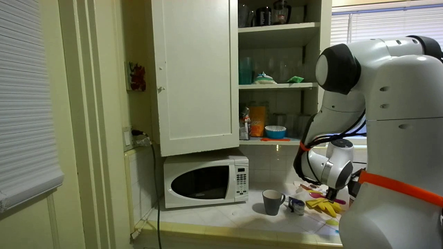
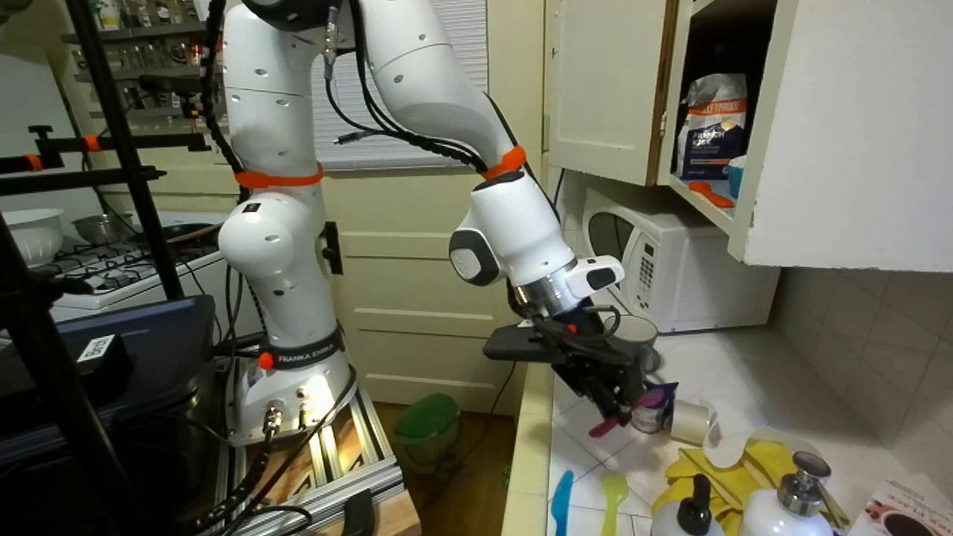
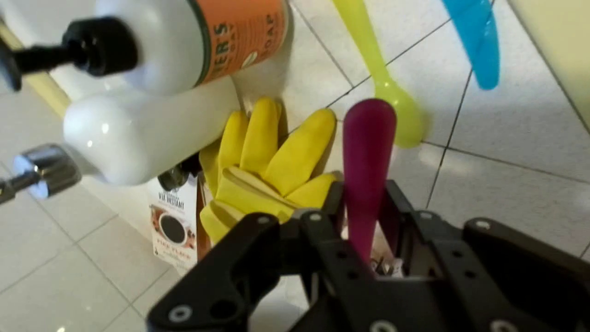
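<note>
1. Black two-finger tool [image 3: 365, 198]: fingers drawn in on a magenta plastic spoon [image 3: 368, 143], gap only as wide as its handle. Handle end sticks out past fingertips in wrist view.
2. Magenta spoon is over white-tiled bench [image 1: 221, 216], visible in both exterior views; lifted clear of tiles.
3. Yellow rubber gloves [image 3: 299, 154] on bench, left of magenta handle in wrist view.
4. Lime-green plastic spoon [image 3: 389, 90] flat on bench, bowl end partly hidden by magenta handle; bright-blue plastic knife [image 3: 481, 50] further right, apart from it.
5. White bottle with orange label and black pump [image 3: 244, 37], white bottle with silver pump [image 3: 147, 133]: side by side, near gloves.
6. Grey tapered mug [image 1: 271, 203] upright in an exterior view, small round container [image 1: 299, 207] just beside its handle.
7. White microwave with dark oval window [image 1: 206, 183], closed, left of mug there; white cupboard door [image 1: 197, 76] swung open above.
</note>
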You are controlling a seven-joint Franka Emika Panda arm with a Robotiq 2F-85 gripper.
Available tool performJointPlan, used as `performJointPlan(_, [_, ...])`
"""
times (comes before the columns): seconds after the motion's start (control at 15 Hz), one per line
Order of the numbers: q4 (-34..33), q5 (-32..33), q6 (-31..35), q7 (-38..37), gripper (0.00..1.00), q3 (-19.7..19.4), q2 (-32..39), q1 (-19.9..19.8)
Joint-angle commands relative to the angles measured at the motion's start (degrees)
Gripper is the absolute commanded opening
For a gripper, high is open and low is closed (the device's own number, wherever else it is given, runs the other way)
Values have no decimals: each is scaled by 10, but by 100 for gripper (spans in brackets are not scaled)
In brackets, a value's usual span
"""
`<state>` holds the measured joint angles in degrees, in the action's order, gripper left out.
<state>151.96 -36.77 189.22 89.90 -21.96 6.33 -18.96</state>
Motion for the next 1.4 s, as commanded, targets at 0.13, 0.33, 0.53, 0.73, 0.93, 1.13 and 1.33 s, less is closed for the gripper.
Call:
performJointPlan(0.13, [10, 32, 85, 41, 6, 6, 5, 37])
performJointPlan(0.33, [14, 28, 129, 71, 6, 7, 19, 65])
performJointPlan(0.53, [17, 19, 160, 104, 6, 6, 36, 97])
performJointPlan(0.73, [9, 23, 132, 74, 24, 9, 34, 99])
performJointPlan(0.93, [10, 23, 142, 82, 24, 7, 45, 114])
performJointPlan(1.13, [11, 31, 160, 79, 6, 9, 48, 115])
performJointPlan(1.33, [-8, 22, 173, 96, 6, 8, 74, 128])
